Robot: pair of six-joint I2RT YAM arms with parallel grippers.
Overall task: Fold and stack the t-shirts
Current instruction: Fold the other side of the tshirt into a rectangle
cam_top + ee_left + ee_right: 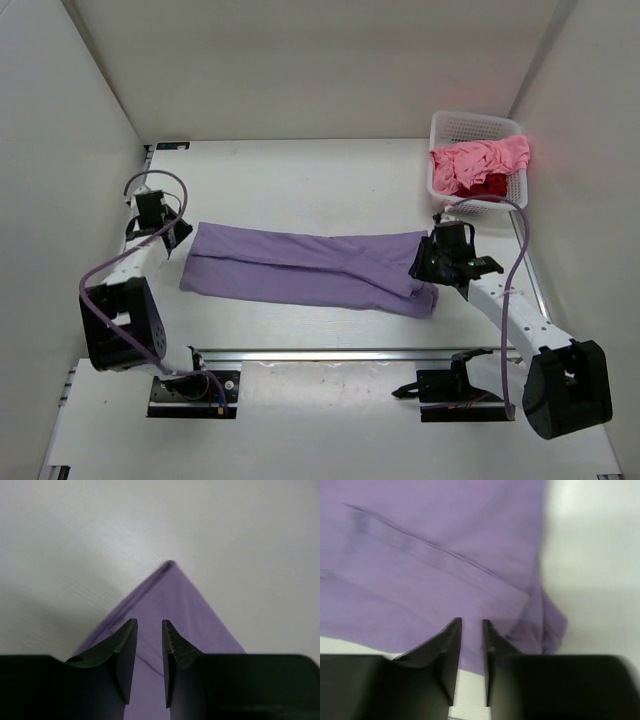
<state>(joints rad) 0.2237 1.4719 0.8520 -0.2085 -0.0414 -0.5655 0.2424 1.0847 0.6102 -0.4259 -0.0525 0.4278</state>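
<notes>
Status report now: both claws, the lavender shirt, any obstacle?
Left claw open, at left end of lavender shirt. Right claw nearly closed, at right end. Shirt flat, folded in long band. Pink shirt, dark red shirt in basket; nothing blocks.

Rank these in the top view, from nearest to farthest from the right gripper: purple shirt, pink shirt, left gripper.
1. Purple shirt: its right end lies at the right gripper.
2. Pink shirt: in the basket behind.
3. Left gripper: far left.
</notes>
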